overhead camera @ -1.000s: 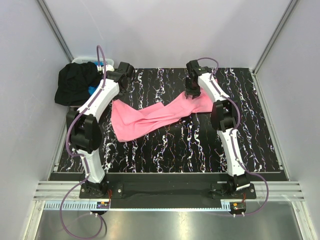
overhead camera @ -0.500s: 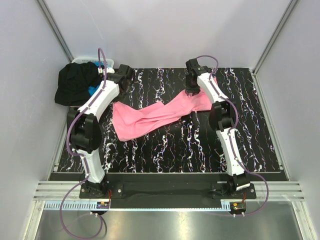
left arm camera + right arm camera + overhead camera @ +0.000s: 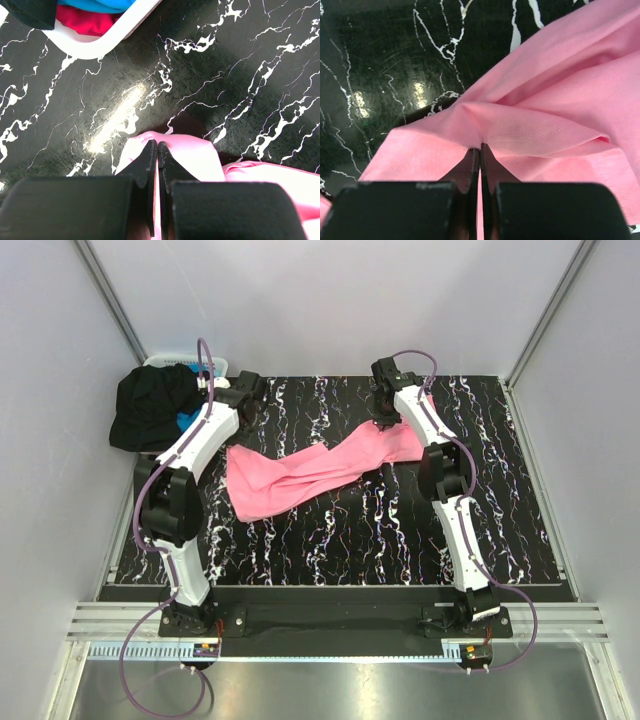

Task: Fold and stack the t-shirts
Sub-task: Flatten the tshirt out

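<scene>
Pink shirt (image 3: 320,468) pinched at its right end

You see the pink shirt lying crumpled in a diagonal band across the far half of the table (image 3: 400,540). The left gripper (image 3: 157,145) has its jaws pressed together, hovering above the shirt's left corner. The right gripper (image 3: 480,147) has its jaws fully together on a raised fold at the shirt's right end. The black shirt (image 3: 150,405) drapes over the basket (image 3: 100,45) at the table's far left corner, with the blue shirt (image 3: 95,5) inside it
</scene>
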`<action>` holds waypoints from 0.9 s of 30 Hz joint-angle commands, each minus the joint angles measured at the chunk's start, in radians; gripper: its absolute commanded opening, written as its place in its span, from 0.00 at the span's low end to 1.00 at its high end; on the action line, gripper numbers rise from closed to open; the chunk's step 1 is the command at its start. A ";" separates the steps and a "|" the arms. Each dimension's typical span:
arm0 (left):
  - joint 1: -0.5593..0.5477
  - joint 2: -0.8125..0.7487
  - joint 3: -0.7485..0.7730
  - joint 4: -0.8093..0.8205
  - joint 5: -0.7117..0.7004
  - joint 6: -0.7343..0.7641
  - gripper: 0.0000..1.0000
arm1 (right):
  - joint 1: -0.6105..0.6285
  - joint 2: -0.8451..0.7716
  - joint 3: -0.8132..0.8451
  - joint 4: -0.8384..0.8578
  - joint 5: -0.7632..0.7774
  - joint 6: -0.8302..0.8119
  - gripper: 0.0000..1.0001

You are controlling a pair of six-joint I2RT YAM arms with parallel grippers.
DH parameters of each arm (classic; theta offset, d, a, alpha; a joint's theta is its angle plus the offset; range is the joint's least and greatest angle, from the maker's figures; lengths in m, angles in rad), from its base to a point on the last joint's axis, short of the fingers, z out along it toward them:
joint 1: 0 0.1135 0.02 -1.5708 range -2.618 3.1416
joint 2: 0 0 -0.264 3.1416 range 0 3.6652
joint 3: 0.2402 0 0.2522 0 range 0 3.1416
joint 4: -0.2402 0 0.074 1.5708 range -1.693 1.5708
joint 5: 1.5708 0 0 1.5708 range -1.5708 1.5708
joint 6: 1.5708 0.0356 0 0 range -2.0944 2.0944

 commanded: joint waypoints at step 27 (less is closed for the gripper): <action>-0.007 -0.570 -0.324 0.130 0.349 0.254 0.00 | 0.019 -0.792 -0.652 0.027 0.235 0.079 0.00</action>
